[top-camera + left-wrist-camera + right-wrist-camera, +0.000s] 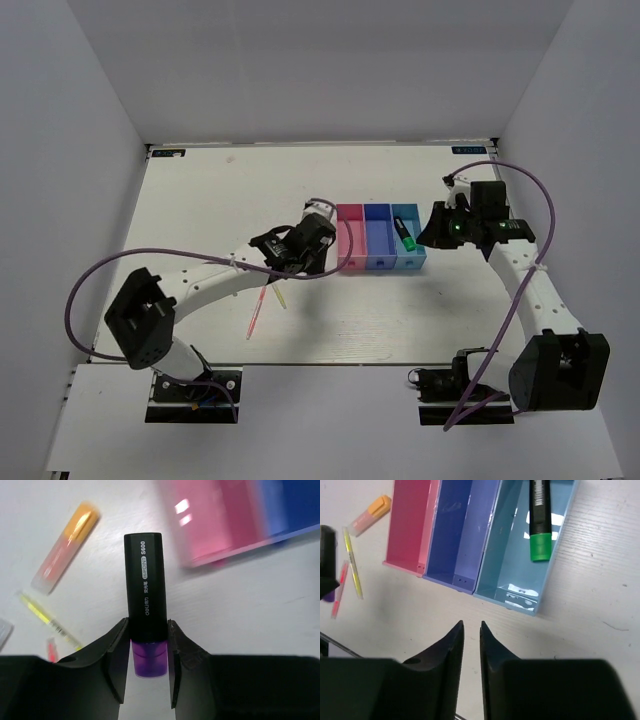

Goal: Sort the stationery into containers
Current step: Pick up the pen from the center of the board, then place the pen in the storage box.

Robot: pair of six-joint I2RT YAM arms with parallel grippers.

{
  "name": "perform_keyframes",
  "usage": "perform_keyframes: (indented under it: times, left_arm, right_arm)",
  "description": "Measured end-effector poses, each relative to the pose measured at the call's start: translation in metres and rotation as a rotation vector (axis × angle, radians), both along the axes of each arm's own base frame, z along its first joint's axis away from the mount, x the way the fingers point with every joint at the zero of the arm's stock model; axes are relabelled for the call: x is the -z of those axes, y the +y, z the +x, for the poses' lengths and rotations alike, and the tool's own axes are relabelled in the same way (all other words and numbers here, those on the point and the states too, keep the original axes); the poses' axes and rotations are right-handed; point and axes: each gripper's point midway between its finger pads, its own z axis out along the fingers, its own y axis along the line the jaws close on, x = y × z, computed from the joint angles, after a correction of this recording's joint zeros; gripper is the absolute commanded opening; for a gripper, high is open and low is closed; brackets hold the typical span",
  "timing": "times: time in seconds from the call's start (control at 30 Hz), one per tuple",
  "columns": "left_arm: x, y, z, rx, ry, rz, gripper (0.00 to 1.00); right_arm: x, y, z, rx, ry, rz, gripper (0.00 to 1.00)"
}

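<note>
My left gripper (147, 622) (312, 258) is shut on the purple highlighter (145, 580), whose black cap points away from the wrist, just left of the pink bin (350, 240) (210, 520). The dark blue bin (377, 240) and light blue bin (407, 262) adjoin it. The green highlighter (539, 525) (405, 237) lies in the light blue bin (515, 580). The orange-pink highlighter (65, 547) (370, 515), yellow pen (47, 620) (352, 570) and pink-red pen (255, 315) (339, 590) lie on the table. My right gripper (472, 624) (437, 232) is empty, its jaws almost together, right of the bins.
White walls enclose the table on three sides. The left arm's purple cable (200, 255) arcs over the table's left half. The right arm's cable (545, 200) loops at the right.
</note>
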Motion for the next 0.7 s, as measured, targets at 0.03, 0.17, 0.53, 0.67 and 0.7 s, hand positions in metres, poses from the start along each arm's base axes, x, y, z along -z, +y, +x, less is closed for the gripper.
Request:
perform_keyframes:
  times: [0.03, 0.17, 0.53, 0.67, 0.7]
  left_arm:
    - [-0.015, -0.009, 0.003, 0.013, -0.027, -0.029, 0.05]
    - [-0.073, -0.057, 0.017, 0.065, -0.109, -0.173, 0.05]
    - [-0.062, -0.201, 0.081, 0.108, -0.035, -0.409, 0.05]
    - [-0.033, -0.225, 0.088, 0.079, 0.029, -0.449, 0.1]
    - [-0.027, -0.227, 0.088, 0.069, 0.046, -0.459, 0.12]
  right_arm:
    - [-0.001, -0.002, 0.0, 0.008, -0.004, -0.001, 0.44]
    - [-0.001, -0.015, 0.006, 0.054, -0.032, -0.05, 0.58]
    - [0.006, -0.058, 0.01, 0.213, -0.078, -0.152, 0.0]
    - [0.001, -0.074, 0.014, 0.269, -0.1, -0.166, 0.02]
    - [0.001, -0.077, 0.015, 0.279, -0.103, -0.167, 0.02]
